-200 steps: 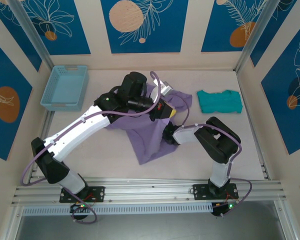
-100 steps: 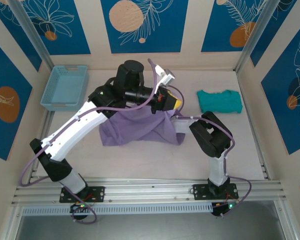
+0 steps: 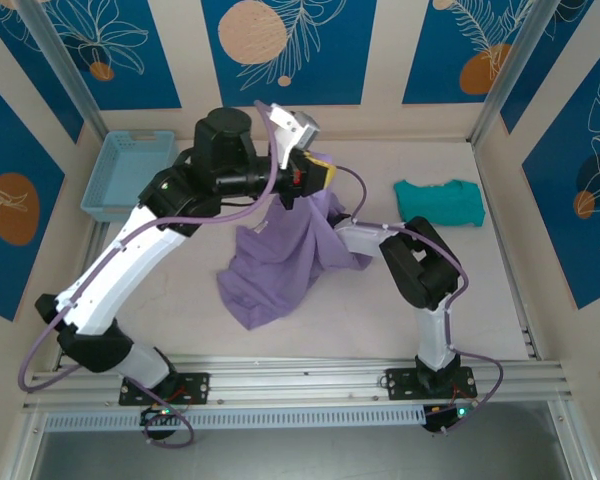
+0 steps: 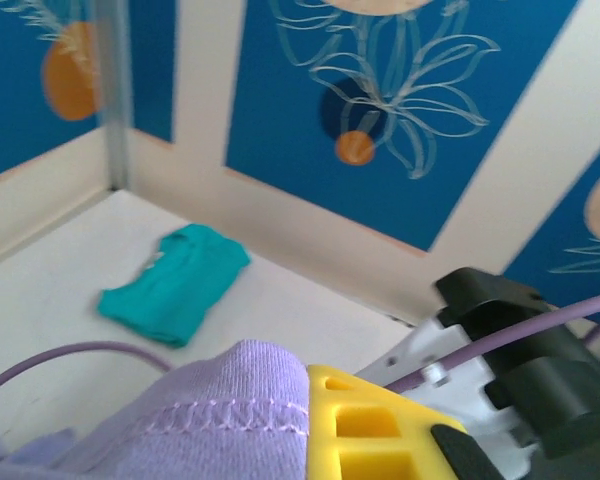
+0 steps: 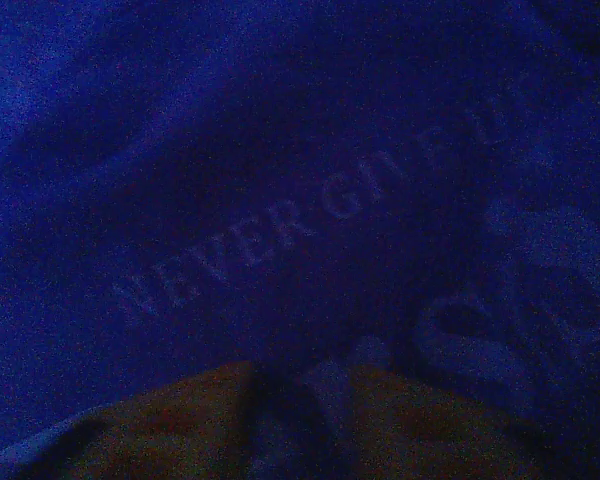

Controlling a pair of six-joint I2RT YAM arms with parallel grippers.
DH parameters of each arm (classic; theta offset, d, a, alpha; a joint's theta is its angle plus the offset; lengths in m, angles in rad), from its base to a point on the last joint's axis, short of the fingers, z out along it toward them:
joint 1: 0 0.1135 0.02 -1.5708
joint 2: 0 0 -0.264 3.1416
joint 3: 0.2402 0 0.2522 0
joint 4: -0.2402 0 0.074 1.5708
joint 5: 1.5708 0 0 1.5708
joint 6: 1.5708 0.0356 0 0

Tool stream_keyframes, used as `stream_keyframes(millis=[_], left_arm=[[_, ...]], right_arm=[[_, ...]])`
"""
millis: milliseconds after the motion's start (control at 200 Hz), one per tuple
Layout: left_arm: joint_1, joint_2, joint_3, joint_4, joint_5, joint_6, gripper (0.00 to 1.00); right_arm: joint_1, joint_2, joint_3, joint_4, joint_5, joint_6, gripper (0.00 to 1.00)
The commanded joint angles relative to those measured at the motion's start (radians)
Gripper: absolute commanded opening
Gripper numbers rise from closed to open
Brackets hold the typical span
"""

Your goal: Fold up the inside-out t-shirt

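From above, I am lifting the inside-out t-shirt point(image 3: 280, 265) by one edge with my left pincer point(image 3: 317, 182). It is clenched on the cloth at the garment's 12 o'clock end, so the rest is hanging and trailing toward 7 o'clock onto the worktop point(image 3: 330, 330). My right arm point(image 3: 420, 275) is reaching into the folds from 4 o'clock. The teal garment point(image 3: 438, 202) is lying apart at 2 o'clock and the blue basket point(image 3: 130, 178) at 10 o'clock. I judge that I am opening the shirt out, not yet folding it. The next move is calling for a second corner in hand, so the cloth can be spread flat.

At my left wrist, a yellow finger point(image 4: 375, 430) is pressing against the stitched hem point(image 4: 230, 412), with the teal garment lying beyond at 10 o'clock.

At my right wrist, everything is dim. Cloth with faint lettering is draping close over the camera, and my right pincer point(image 5: 300, 405) is showing two yellow fingers close together at 6 o'clock. Whether it is gripping cloth I cannot tell.
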Motion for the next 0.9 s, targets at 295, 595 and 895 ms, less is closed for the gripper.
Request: stream_keyframes(millis=[295,595,895], left_arm=[[0.35,-0.199,-0.386,0.216,-0.308,-0.124,0.0],[0.458,-0.182,-0.546,0.294,-0.243,-0.165,0.0],[0.455,-0.066,-0.626,0.374,-0.007,-0.225,0.0]], right_arm=[[-0.08,-0.354,-0.136,0.009,-0.398,0.006,0.0],[-0.127,-0.485,-0.159,0.149,-0.67,0.089,0.0],[-0.165,-0.475,-0.027,0.203,-0.802,0.156,0.0]])
